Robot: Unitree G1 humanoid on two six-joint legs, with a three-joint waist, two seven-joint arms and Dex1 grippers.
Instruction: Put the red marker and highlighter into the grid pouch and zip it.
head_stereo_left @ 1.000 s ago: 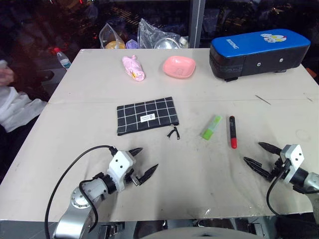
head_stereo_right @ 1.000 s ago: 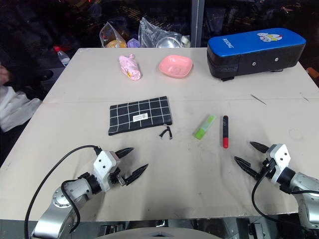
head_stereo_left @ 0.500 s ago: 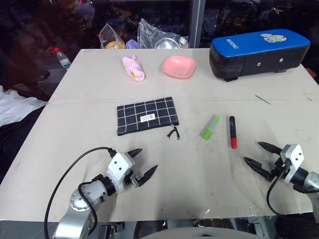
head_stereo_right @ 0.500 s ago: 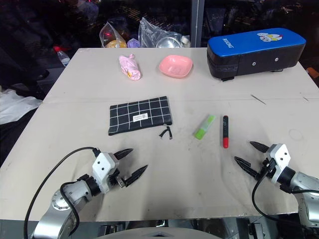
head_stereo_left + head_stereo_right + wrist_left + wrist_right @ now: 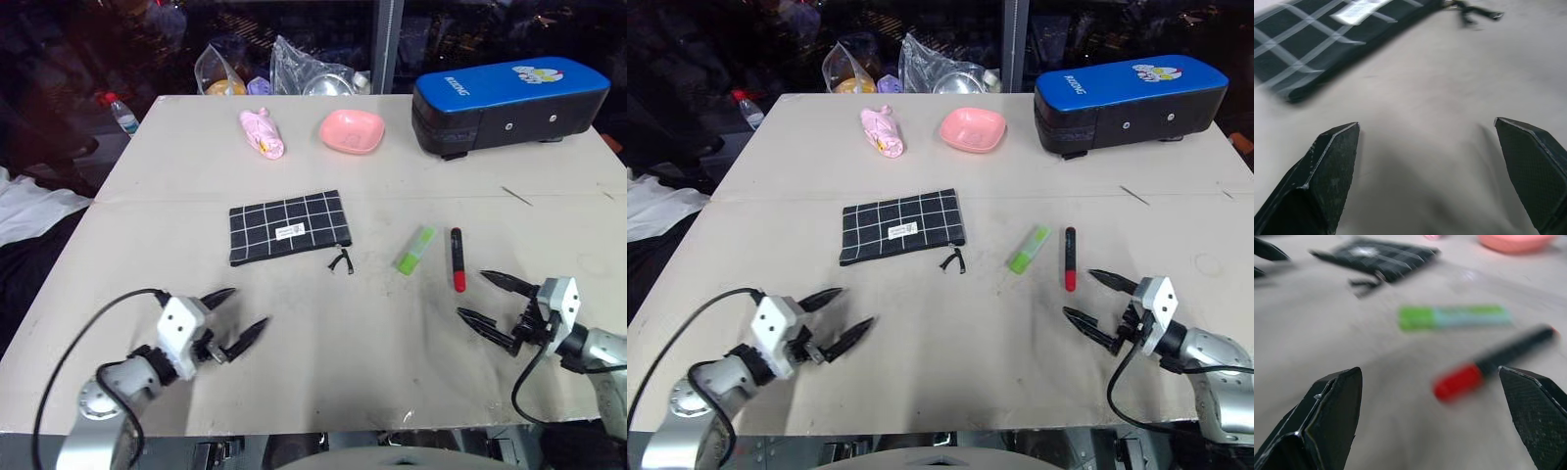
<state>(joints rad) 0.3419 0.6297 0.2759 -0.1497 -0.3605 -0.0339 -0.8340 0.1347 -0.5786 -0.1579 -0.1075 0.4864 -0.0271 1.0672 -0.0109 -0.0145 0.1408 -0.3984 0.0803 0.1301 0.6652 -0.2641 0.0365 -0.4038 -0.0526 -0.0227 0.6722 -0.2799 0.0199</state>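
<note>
The grid pouch [image 5: 289, 226] lies flat in the middle of the table, its black zipper pull [image 5: 342, 260] trailing off the right end. To its right lie the light-green highlighter [image 5: 415, 249] and the slim black-and-red marker [image 5: 457, 258], side by side. My right gripper [image 5: 485, 299] hovers open just below and right of the marker's red end, pointing toward it. My left gripper [image 5: 234, 313] is open near the table's front left, below the pouch, nothing between its fingers. In the right wrist view the marker [image 5: 1488, 365] and highlighter [image 5: 1454, 317] lie ahead of the open fingers.
A blue-topped black case [image 5: 509, 103] stands at the back right. A pink dish [image 5: 352, 130] and a pink wrapped item [image 5: 263, 133] lie at the back, plastic bags [image 5: 274, 70] behind them. A bottle [image 5: 122, 116] sits off the table's left edge.
My left gripper has slid left along the table's front. My right gripper has moved left and a little up, closer to the marker's red end. Both stay open.
</note>
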